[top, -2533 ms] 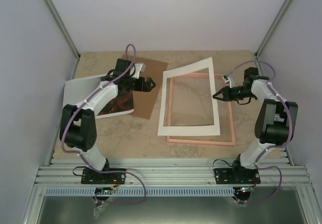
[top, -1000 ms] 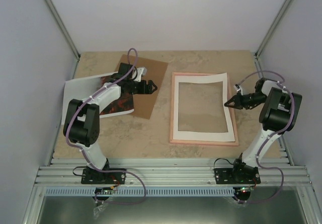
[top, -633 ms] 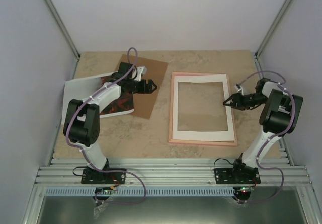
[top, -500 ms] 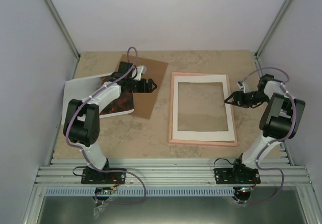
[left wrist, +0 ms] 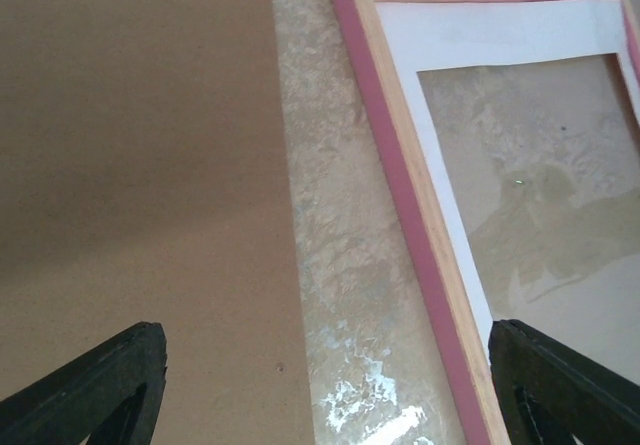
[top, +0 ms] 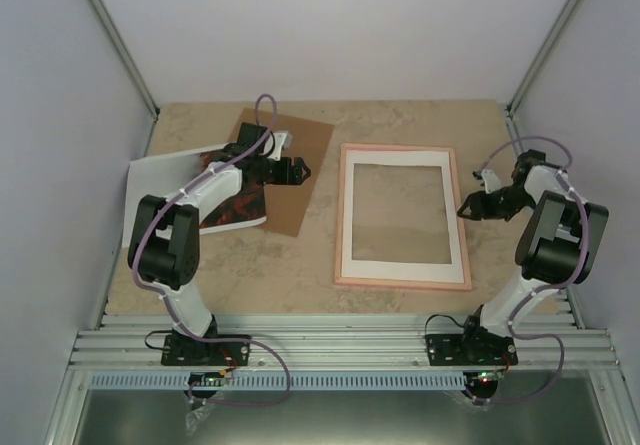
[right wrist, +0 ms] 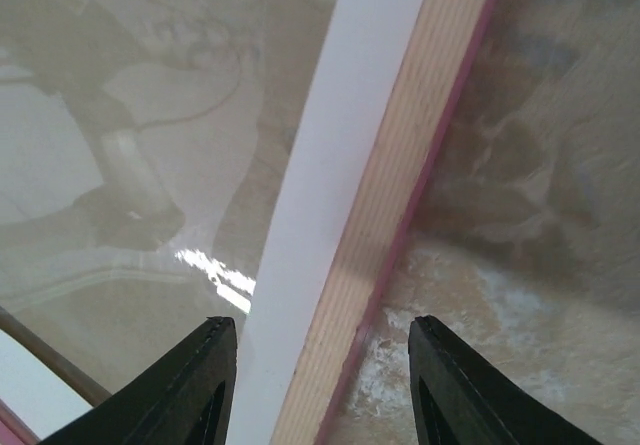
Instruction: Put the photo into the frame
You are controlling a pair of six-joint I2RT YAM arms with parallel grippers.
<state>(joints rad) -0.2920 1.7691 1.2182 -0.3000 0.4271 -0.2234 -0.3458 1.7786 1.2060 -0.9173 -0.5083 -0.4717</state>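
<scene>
Frame [top: 401, 282]: lies flat on counter [top: 400, 120], right of centre, long sides running away from the arm bases. Holds white mat [top: 401, 158] inside the pink rails. Within the mat's window, counter pattern and glossy reflections only.

Photo [top: 228, 210]: lies at left of counter on white sheet [top: 150, 180], partly under left arm, right edge against brown board [top: 305, 155]. Well apart from frame, not in it.

Left gripper [top: 300, 172]: hangs over board's right half, pointing toward frame. Wrist view [left wrist: 325, 365]: jaws spread wide, nothing between them. Below, in order: board [left wrist: 140, 165], strip of counter [left wrist: 340, 265], frame [left wrist: 405, 185], mat [left wrist: 500, 35].

Right gripper [top: 463, 208]: sits just beside frame's right rail, pointing left. Wrist view [right wrist: 322, 340]: jaws released and empty, straddling frame [right wrist: 395, 195] and mat [right wrist: 335, 145]. Contact with either: cannot tell.
</scene>
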